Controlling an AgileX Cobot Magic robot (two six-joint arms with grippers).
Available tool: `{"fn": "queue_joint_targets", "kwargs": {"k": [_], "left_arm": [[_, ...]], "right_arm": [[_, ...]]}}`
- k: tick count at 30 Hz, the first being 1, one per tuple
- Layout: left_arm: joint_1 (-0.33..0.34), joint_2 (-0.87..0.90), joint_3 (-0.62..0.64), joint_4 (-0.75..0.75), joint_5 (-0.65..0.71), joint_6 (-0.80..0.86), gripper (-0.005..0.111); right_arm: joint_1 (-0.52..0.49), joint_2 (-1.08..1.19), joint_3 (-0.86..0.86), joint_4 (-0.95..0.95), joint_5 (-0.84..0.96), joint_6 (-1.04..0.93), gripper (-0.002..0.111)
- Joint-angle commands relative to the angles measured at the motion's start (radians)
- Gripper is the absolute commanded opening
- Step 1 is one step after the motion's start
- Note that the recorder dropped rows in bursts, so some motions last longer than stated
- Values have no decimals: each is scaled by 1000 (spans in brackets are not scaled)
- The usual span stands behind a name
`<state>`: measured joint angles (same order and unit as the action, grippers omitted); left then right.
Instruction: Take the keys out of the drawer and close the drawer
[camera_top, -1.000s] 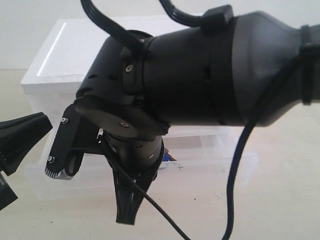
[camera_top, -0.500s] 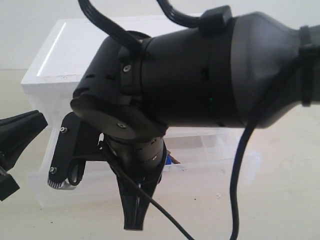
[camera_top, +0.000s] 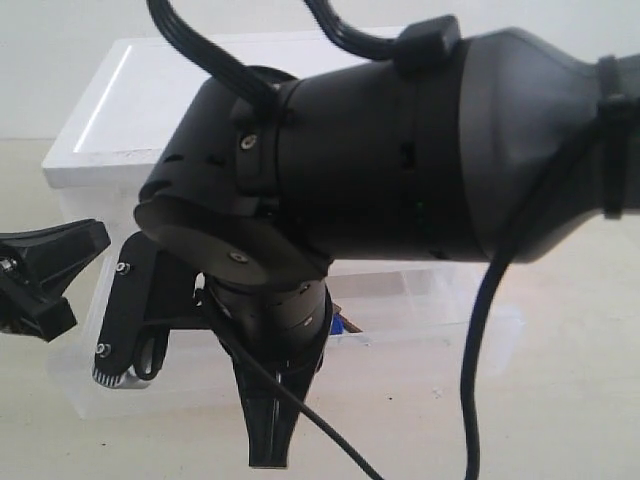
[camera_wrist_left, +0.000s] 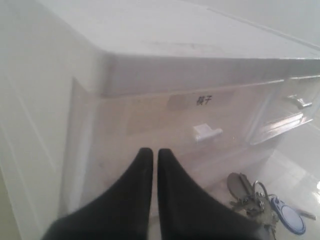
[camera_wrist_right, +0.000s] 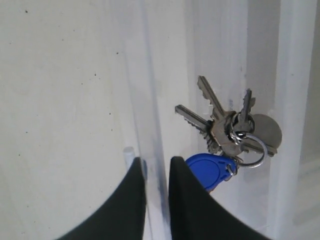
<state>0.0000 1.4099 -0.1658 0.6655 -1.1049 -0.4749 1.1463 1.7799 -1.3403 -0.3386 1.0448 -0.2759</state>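
Right tool (camera_wrist_right: 156, 161) — jaws narrow, closed on the front wall of the drawer (camera_wrist_right: 205, 55), just beside its white tab (camera_wrist_right: 129, 151). The drawer stands pulled out at the foot of the cabinet (camera_top: 120, 110).

The keys (camera_wrist_right: 227, 130) lie flat on the drawer floor, centre-right of the right wrist frame. The blue fob (camera_wrist_right: 207, 170) is the part nearest your tool. Not yet lifted.

Left tool (camera_wrist_left: 151, 150) — jaws together, empty, pointing at the cabinet front. The keys sit in the lower right of its frame.

Likely step: the pull, then the keys. Let go of the wall cleanly and rise clear before you cross it. Spread the jaws wide and come down where the keys bunch at the ring; the flat fob would probably slip. Mind that thin wall, since a snag could drag the cabinet.
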Motion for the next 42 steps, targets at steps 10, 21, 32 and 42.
{"fn": "queue_joint_targets", "kwargs": {"k": [10,21,32,42], "left_arm": [[2,259,-133,-44,-116,19,5],[2,273,-133,11,-116,19,5],[2,206,-120,90,-116,-15,5],[2,21,-54,55,-116,3,5]], "right_arm": [[4,-2,2,160,44,-59,0],[2,-2,2,59,-33,135,11],[2,-2,2,-147,-127,401,49],[4,-2,2,-41,-89,373,49]]}}
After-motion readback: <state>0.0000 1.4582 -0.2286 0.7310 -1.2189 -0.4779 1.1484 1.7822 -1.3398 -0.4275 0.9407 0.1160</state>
